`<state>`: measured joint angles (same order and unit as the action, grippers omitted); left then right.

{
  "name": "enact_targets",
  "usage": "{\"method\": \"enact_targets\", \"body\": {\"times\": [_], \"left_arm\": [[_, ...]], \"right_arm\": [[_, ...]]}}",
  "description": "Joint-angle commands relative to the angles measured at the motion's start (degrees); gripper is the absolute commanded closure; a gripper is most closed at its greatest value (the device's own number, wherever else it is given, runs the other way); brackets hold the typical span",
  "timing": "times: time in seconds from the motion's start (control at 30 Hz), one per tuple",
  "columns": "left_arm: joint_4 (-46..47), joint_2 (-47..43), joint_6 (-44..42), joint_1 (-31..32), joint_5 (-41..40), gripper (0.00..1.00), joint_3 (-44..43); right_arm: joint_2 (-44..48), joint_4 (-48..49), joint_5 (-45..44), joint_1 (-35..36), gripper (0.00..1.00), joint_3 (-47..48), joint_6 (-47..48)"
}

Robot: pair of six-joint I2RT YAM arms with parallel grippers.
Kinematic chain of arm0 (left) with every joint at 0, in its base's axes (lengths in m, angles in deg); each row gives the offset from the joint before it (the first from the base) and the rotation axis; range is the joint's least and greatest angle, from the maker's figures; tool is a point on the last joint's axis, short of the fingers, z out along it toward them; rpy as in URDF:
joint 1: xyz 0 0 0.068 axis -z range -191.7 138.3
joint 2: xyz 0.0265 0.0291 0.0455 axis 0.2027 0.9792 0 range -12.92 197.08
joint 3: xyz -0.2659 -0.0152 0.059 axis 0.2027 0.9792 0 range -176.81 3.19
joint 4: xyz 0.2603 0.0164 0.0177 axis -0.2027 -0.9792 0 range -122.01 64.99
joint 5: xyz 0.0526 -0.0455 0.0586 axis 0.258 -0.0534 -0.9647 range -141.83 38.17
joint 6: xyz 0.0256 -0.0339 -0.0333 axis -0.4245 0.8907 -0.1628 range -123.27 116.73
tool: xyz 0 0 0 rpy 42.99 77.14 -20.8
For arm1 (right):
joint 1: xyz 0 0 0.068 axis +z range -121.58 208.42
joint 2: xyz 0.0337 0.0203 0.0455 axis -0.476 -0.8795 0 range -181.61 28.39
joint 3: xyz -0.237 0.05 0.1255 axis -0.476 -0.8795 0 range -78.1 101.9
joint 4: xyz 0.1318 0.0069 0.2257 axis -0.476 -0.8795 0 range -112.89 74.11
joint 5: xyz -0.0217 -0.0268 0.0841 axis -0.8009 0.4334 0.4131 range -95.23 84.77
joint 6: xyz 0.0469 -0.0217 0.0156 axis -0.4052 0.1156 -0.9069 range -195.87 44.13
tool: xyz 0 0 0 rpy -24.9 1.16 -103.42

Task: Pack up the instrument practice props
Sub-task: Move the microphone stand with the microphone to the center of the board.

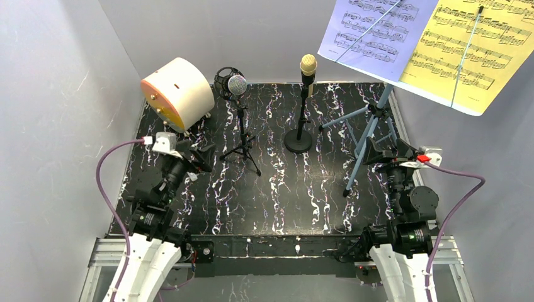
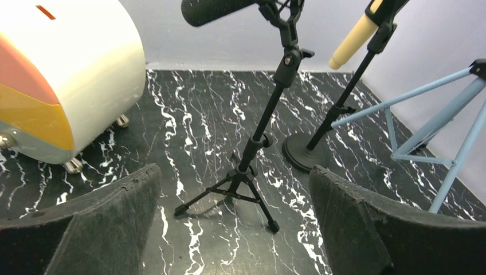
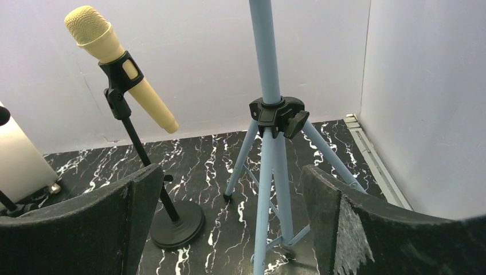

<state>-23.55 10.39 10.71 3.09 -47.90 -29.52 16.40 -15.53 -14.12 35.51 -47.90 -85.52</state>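
Item: blue music rack [image 3: 266, 57], right of round-base mic pole [image 3: 175, 220]. Probably light, spindly, top-heavy; grasp post above black collar [image 3: 278, 114]. Both left gripper [image 2: 235, 220] and right gripper [image 3: 229, 220]: fingers apart, empty.

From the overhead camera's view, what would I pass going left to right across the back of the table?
Cream cylinder with an orange face → silver-headed microphone → cream microphone → blue music stand → yellow score sheet.
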Motion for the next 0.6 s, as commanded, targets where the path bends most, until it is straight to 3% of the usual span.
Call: {"method": "enact_targets", "body": {"times": [0.0, 0.23, 0.57], "left_arm": [[0.10, 5.49, 1.48, 0.24, 4.05, 0.02, -3.64], [3.44, 15.14, 6.27, 0.21, 10.92, 0.02, -5.52], [28.89, 31.42, 18.05, 0.25, 16.40, 0.06, -5.63]], "right_arm": [[-0.85, 2.11, 1.52, 0.02, 0.01, 0.65, -0.60], [-2.25, 0.73, 7.68, 0.43, 0.01, 1.92, -2.95], [-6.08, -7.59, 21.36, 0.43, 0.01, 6.97, -5.83]]}}
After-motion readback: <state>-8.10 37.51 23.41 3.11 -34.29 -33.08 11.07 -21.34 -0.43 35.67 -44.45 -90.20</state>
